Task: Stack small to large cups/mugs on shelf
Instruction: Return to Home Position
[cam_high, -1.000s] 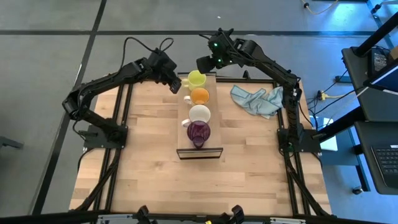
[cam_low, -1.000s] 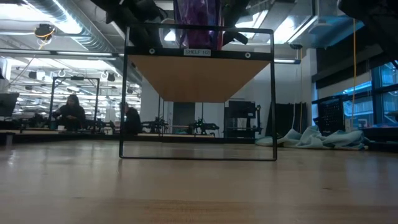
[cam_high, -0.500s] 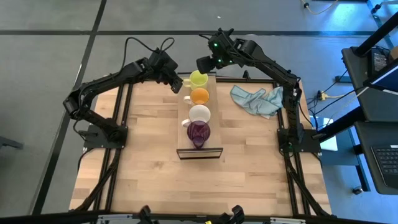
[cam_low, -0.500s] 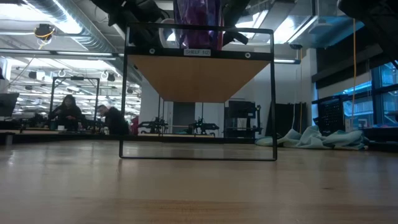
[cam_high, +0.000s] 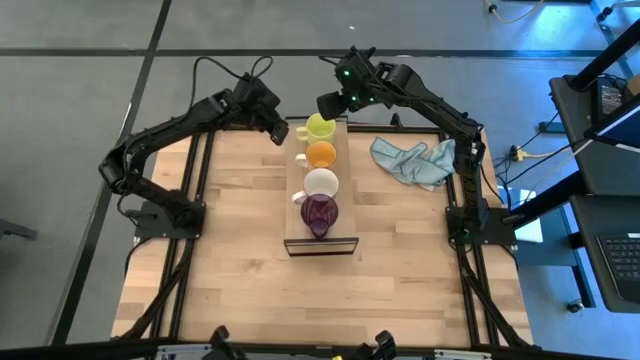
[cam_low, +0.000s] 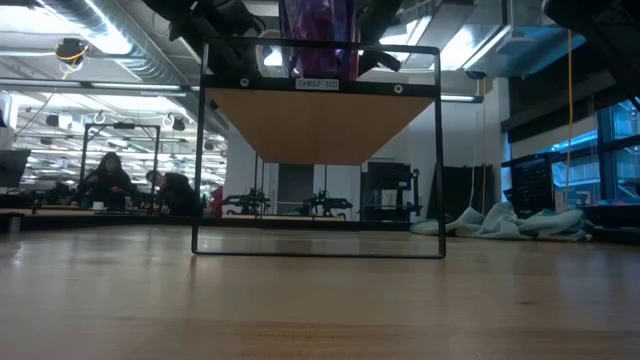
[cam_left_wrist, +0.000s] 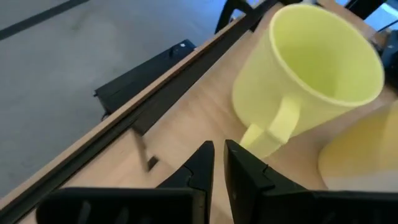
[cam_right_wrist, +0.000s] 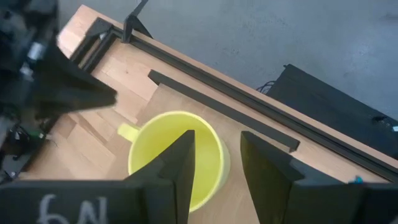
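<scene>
Left gripper sat closed and empty by the handle of the yellow mug, right gripper spread near it; both should withdraw without nudging.

4 upright mugs along shelf

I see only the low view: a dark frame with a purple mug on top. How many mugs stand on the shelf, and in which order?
Observer: Four, in one row on the shelf: the purple mug at the framed end, then the white mug, the orange mug, and the yellow mug at the far end.
Operator: Does a tool hold any mug?
Observer: No. The left tool is shut beside the yellow mug's handle, not around it.
Operator: And the right one?
Observer: The right tool is open over the yellow mug, gripping nothing.
</scene>
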